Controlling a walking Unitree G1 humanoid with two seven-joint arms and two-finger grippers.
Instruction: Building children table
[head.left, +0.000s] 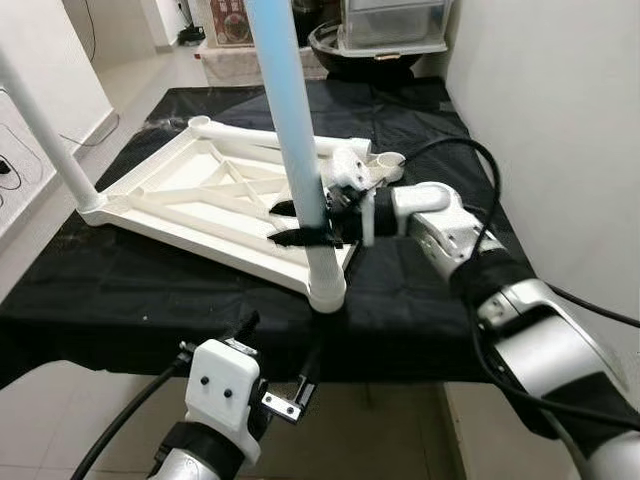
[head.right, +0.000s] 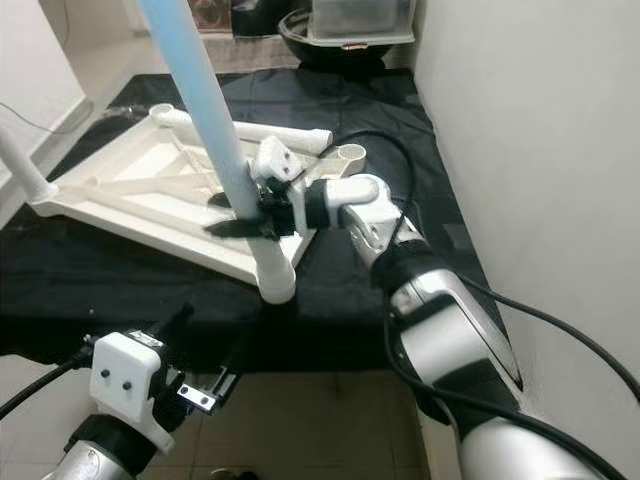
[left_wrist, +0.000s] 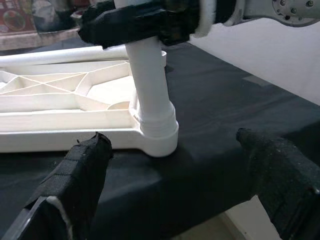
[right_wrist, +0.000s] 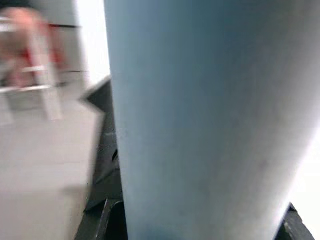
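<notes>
Right gripper (head.left: 312, 222) clamped around pale blue table leg (head.left: 290, 120), long axis upright, foot seated in near corner socket (head.left: 326, 292) of upturned white tabletop (head.left: 180, 205); left gripper (left_wrist: 185, 185) spread wide, just below that socket.

Leg (head.left: 290, 110) in the black right gripper (head.left: 305, 222): pale blue, white at base. Top (head.left: 190, 205) beside it: plain white w/ ribbed underside. Cloth (head.left: 420, 290) under both: plain black. Left gripper (left_wrist: 175, 195): black fingers, white wrist.
</notes>
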